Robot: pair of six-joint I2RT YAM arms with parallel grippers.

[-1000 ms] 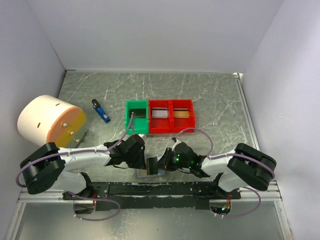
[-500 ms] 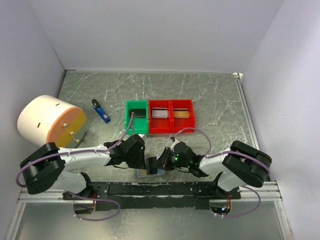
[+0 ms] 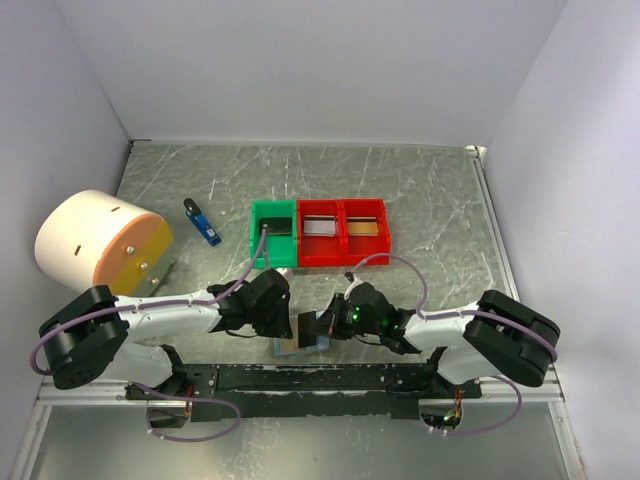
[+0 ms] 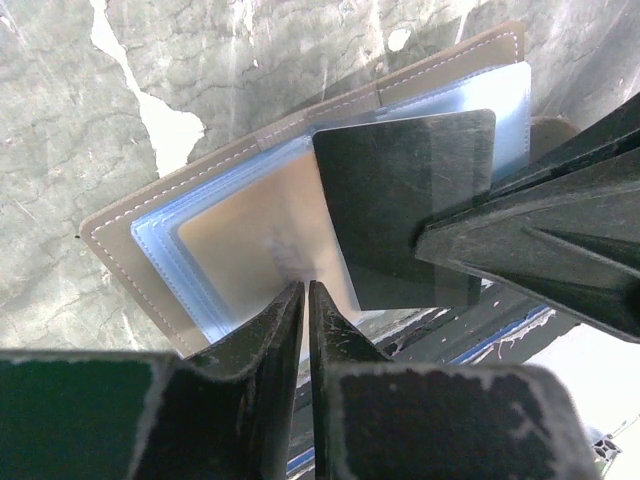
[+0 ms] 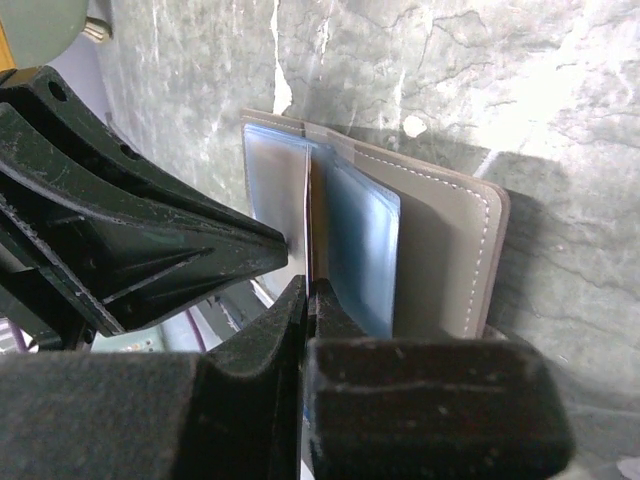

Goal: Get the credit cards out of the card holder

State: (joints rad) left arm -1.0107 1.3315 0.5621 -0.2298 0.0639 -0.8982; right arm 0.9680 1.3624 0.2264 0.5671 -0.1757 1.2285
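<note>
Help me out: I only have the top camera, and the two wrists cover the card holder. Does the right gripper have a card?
Observer: Yes. The right gripper is shut on a dark card. The left wrist view shows that card angled across the open card holder.
Operator: And the left gripper?
Observer: The left gripper is closed, with its tips over the tan middle of the holder.
Operator: Any other card inside?
Observer: None that I can see; a tan panel framed in blue is beside the dark one.
</note>
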